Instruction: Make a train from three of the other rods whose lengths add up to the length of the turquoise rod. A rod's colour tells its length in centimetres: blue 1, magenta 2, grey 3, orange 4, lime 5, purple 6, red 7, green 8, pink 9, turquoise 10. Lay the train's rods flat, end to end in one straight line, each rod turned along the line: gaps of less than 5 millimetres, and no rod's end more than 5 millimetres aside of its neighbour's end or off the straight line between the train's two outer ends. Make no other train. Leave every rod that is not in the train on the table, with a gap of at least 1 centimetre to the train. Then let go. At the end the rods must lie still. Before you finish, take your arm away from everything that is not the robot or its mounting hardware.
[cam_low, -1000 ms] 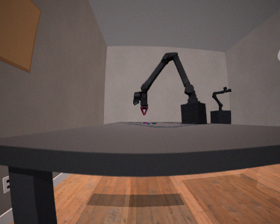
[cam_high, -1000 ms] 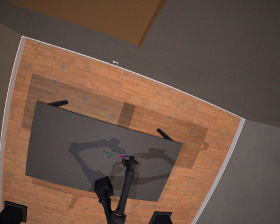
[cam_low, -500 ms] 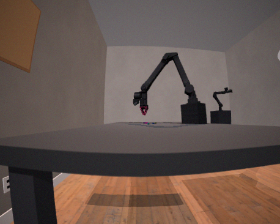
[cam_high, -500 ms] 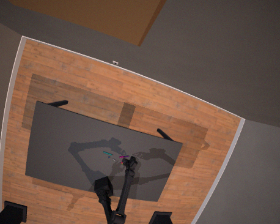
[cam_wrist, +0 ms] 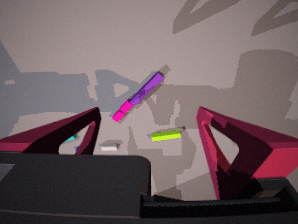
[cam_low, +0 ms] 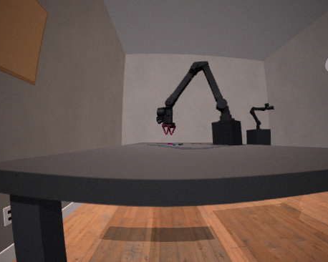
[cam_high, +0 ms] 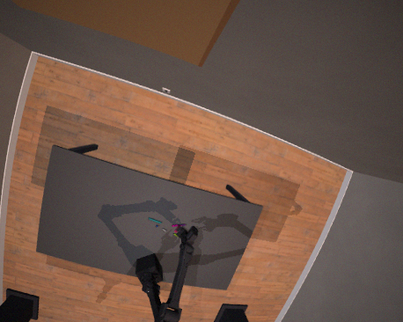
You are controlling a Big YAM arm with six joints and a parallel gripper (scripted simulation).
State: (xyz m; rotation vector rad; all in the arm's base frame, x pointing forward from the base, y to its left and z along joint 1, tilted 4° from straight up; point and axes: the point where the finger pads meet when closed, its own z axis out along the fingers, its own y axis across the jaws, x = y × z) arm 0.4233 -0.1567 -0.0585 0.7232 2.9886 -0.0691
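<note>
A purple rod (cam_wrist: 149,87) (cam_high: 182,224) lies flat. At its lower-left end in the wrist view, magenta pieces lie in line with it: seemingly two short rods, one magenta rod (cam_wrist: 127,105) touching or nearly touching the purple one and another magenta rod (cam_wrist: 118,116) beyond a faint seam. Gap sizes are too small to tell. A turquoise rod (cam_high: 155,220) (cam_wrist: 71,138) lies apart, partly behind the left finger in the wrist view. My gripper (cam_low: 169,134) (cam_wrist: 148,112) is open and empty, above the table; its fingers are mostly hidden in the top view.
A lime rod (cam_wrist: 166,136) (cam_high: 175,235) lies apart, below the purple and magenta line in the wrist view. A grey rod (cam_wrist: 110,147) (cam_high: 164,230) and a blue rod (cam_high: 157,226) lie between it and the turquoise rod. The dark table (cam_high: 84,189) carries arm shadows.
</note>
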